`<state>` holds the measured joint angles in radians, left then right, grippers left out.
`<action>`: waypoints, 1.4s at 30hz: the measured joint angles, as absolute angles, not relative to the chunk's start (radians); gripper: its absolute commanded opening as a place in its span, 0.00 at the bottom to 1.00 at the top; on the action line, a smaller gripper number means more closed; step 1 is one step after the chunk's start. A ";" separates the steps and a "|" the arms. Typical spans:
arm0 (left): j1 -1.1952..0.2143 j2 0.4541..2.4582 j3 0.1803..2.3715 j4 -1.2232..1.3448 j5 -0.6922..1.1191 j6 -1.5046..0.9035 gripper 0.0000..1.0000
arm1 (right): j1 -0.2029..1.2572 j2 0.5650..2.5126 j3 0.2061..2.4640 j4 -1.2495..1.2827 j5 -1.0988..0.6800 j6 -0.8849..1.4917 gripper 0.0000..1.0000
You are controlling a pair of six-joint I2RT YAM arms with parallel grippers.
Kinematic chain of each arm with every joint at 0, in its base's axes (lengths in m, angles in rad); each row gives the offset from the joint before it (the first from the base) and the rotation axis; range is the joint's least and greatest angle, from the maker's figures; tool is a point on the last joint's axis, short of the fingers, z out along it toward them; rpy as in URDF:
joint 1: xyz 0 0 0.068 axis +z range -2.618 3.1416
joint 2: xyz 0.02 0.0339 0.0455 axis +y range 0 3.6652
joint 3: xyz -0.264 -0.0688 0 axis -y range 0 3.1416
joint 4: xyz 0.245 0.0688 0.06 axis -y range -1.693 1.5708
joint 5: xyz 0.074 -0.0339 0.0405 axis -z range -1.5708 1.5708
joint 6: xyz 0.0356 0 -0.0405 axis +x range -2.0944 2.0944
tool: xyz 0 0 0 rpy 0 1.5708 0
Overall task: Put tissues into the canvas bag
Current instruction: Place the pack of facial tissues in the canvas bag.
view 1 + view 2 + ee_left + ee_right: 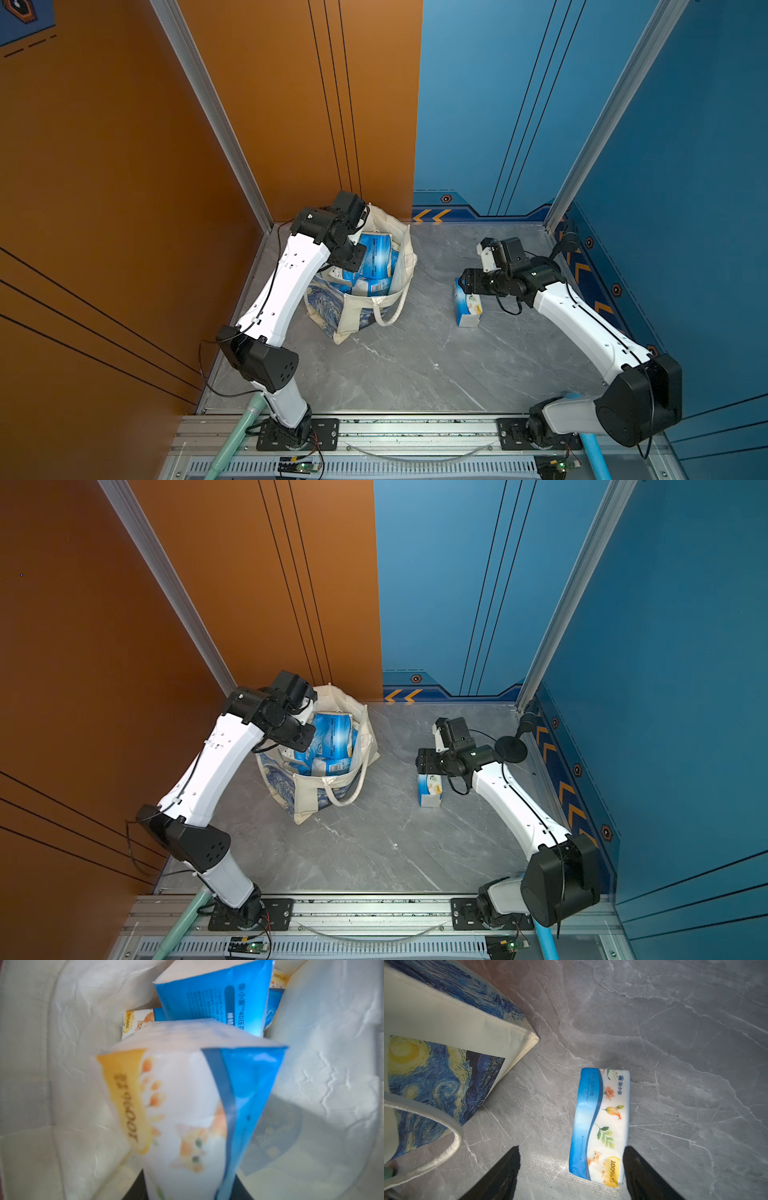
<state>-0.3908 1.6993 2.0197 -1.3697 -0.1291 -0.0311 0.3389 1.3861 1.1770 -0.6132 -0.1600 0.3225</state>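
The canvas bag (361, 318) (316, 796) stands open at the back left of the grey table and holds several blue and white tissues packs (374, 257) (332, 737). My left gripper (187, 1188) reaches down inside the bag and is letting go of a tissue pack (187, 1105), which fills the gap between its black fingers. The bag's cream lining (62, 1032) surrounds it. One more tissue pack (467, 305) (430, 789) (602, 1122) lies flat on the table to the right of the bag. My right gripper (461, 284) (572, 1148) hangs open just above its end and holds nothing.
The bag's loop handle (390, 311) (452, 1147) hangs over its near side towards the free pack. A black round-based stand (511, 748) sits by the blue right wall. An orange wall runs close behind the left arm. A metal rail (415, 428) edges the table's front.
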 measured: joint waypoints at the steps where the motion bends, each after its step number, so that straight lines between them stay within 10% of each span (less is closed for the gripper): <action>1: -0.382 1.692 2.017 -1.370 -0.109 -0.026 0.48 | 0.339 1.388 1.177 -0.613 -0.160 0.323 0.80; 16: -0.279 1.686 1.926 -1.378 -0.046 -0.029 0.81 | 0.351 1.412 1.200 -0.615 -0.153 0.323 0.81; 42: -0.322 1.647 2.005 -1.378 -0.352 -0.072 0.78 | 0.380 1.454 1.226 -0.617 -0.127 0.323 0.81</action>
<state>-0.3218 1.6474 2.0052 -1.3777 -0.3519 -0.0719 0.3801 1.4544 1.2259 -0.6167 -0.1272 0.3225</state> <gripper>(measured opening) 0.788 0.809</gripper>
